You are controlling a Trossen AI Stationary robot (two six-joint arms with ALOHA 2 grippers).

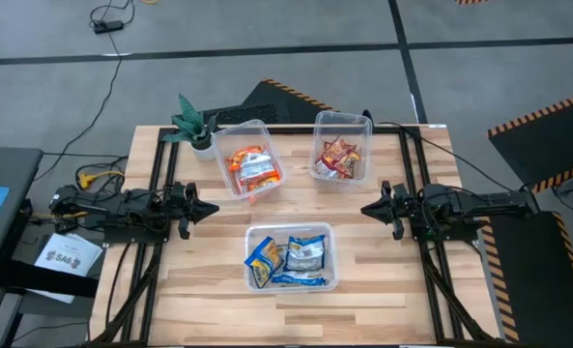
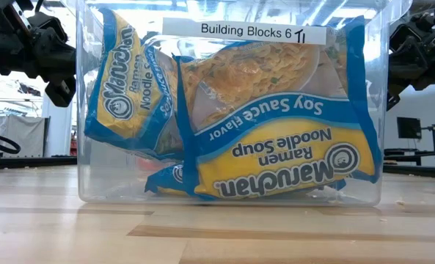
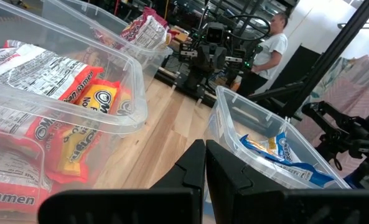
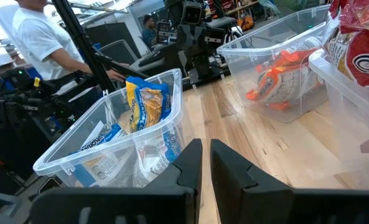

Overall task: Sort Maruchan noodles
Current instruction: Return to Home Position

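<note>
Blue-white packets [image 2: 276, 147] are heaped in the near tub [image 1: 291, 226]; orange packets [image 1: 249, 166] are held in the far-left tub [image 1: 238, 128] and red packets [image 1: 340, 158] in the far-right tub [image 1: 344, 114]. Left gripper [image 1: 207, 208] and right gripper [image 1: 371, 207] are parked at the table's [image 1: 383, 280] sides, the left's jaws pressed together, the right's slightly open, both holding nothing. One blue packet is stood above its rim and could be snagged if an arm were swung low across it.

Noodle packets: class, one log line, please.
orange packets: far-left tub | red packets: far-right tub | blue packets: near tub | left hand: shut, left side | right hand: slightly open, right side
</note>
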